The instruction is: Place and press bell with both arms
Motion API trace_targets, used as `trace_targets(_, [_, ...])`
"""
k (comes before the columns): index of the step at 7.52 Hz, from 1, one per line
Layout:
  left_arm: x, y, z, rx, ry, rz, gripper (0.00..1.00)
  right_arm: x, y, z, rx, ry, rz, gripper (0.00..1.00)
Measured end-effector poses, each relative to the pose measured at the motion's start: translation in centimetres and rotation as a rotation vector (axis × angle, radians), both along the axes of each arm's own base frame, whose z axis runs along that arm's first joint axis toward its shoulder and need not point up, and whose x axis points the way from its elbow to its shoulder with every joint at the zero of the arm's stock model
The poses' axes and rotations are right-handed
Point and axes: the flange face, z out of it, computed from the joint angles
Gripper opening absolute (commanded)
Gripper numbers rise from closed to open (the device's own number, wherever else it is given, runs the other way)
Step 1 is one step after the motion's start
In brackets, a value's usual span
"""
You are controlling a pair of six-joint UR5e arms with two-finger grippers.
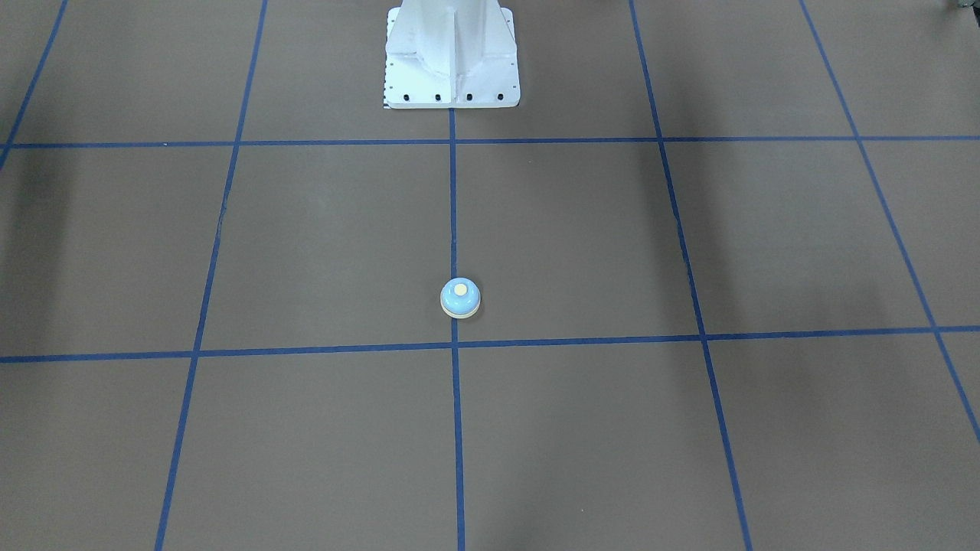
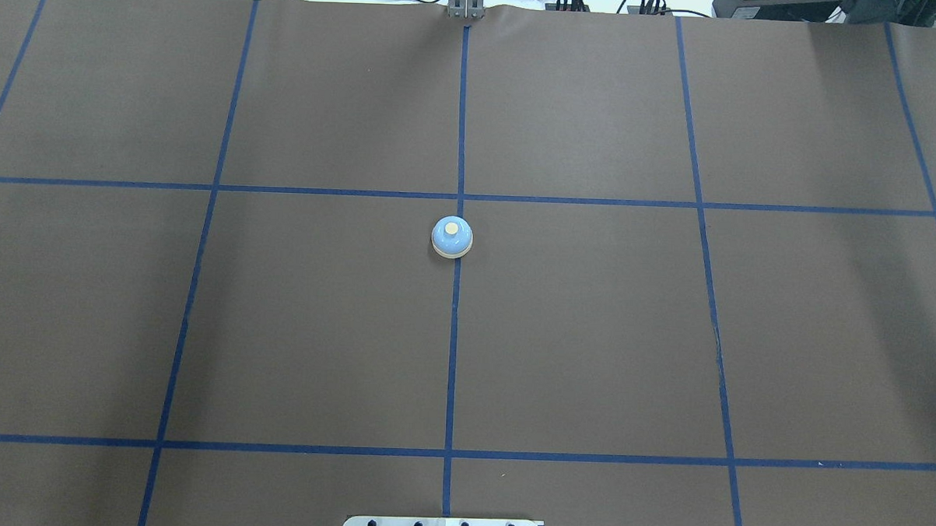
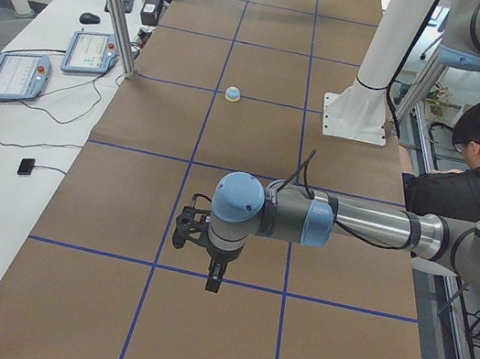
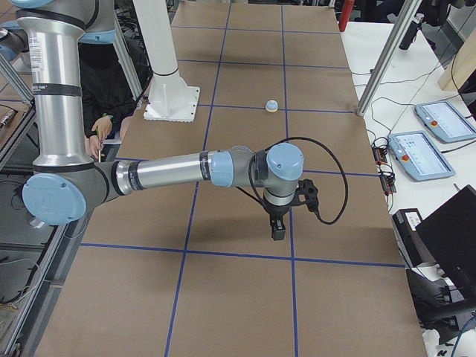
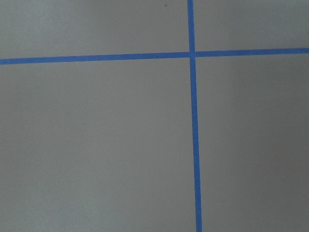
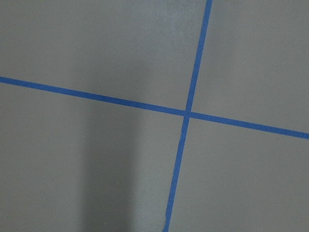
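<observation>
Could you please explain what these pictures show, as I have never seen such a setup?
These are six cameras on one two-armed robot at a table. Two look down, from behind and from in front of its white pedestal. Two look along the table from its ends, showing the left arm and the right arm. Two sit on the wrists and see only the brown table with blue tape lines. One small light-blue bell stands there. The left gripper and right gripper hang far from it, apparently holding nothing.
</observation>
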Motion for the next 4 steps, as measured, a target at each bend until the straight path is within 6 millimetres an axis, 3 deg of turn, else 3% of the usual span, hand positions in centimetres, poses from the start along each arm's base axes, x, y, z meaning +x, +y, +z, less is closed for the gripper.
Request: trace_targets(4, [-0.01, 0.08, -0.76, 0.016, -0.003, -0.004, 1.0, -0.03, 0.8, -0.1, -0.016, -0.002, 0.017, 1.0])
